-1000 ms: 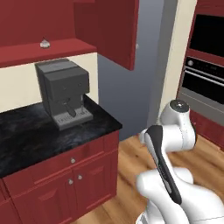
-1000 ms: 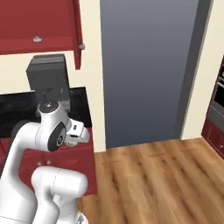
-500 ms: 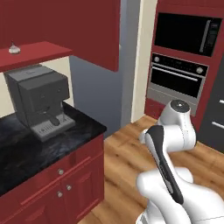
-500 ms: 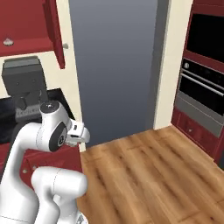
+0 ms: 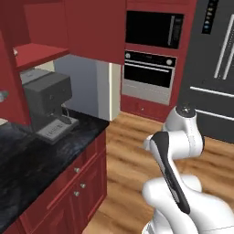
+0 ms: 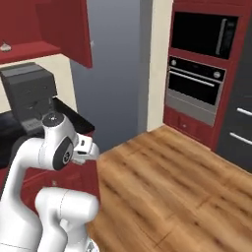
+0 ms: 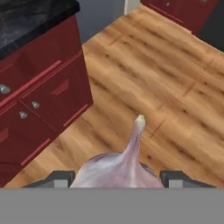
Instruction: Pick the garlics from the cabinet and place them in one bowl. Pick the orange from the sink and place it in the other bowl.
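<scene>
Between the two dark finger tips of the gripper (image 7: 118,178) sits a garlic (image 7: 117,166), whitish with purple streaks, its pointed tip aimed away from the hand; tips flank the bulb on both sides, clamped on it. Below and beyond the garlic: wooden floor (image 7: 166,83), light brown planks. Off to the gripper's left in hand view, low red drawer units (image 7: 41,94) with small silver knobs, black countertop (image 7: 30,13) on top.

Base views: white arm folded close to its body over the floor, gripper itself hidden there. Black countertop just beside the arm, carrying a dark grey coffee machine (image 5: 45,103). Above that, the dark red wall cabinet (image 5: 50,32) with its red shelf (image 6: 29,49); a second small whitish garlic bulb (image 6: 5,47) rests on the shelf, well apart from the gripper. Cabinet door (image 6: 78,29) swung open. Farther off across the floor, a red oven tower with built-in oven (image 6: 194,88) and black microwave (image 6: 203,34). Farthest, dark fridge (image 5: 215,68).
</scene>
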{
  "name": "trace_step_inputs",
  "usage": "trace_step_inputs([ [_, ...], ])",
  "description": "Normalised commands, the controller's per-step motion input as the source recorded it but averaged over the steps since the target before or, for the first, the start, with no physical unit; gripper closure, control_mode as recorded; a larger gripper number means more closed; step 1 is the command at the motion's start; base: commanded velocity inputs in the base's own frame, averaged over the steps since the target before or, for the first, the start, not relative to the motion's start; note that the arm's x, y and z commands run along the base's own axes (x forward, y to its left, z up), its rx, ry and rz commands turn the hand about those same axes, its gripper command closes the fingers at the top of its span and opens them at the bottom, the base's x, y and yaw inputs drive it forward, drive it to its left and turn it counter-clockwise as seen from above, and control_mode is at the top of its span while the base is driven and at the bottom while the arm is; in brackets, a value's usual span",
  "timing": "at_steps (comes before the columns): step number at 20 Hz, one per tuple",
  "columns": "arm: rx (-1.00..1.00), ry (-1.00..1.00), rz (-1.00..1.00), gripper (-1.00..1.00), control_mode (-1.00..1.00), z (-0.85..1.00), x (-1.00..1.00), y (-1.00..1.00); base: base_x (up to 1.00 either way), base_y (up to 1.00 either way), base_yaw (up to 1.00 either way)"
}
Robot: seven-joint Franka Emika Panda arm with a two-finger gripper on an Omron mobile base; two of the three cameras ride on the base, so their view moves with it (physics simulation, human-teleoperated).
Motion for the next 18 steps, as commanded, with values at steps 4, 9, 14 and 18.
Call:
trace_step_inputs([
  [4, 0.0, 0.0, 0.0, 1.0, 1.0, 0.0, 0.0, 0.0, -0.62, 0.52, -0.61],
  [9, 0.0, 0.0, 0.0, 1.0, 1.0, 0.0, 0.0, 0.0, -0.48, 0.24, -0.58],
  [14, 0.0, 0.0, 0.0, 1.0, 1.0, 0.0, 0.0, 0.0, -0.26, 0.04, -0.55],
  [18, 0.0, 0.0, 0.0, 1.0, 1.0, 0.0, 0.0, 0.0, -0.01, 0.04, -0.51],
])
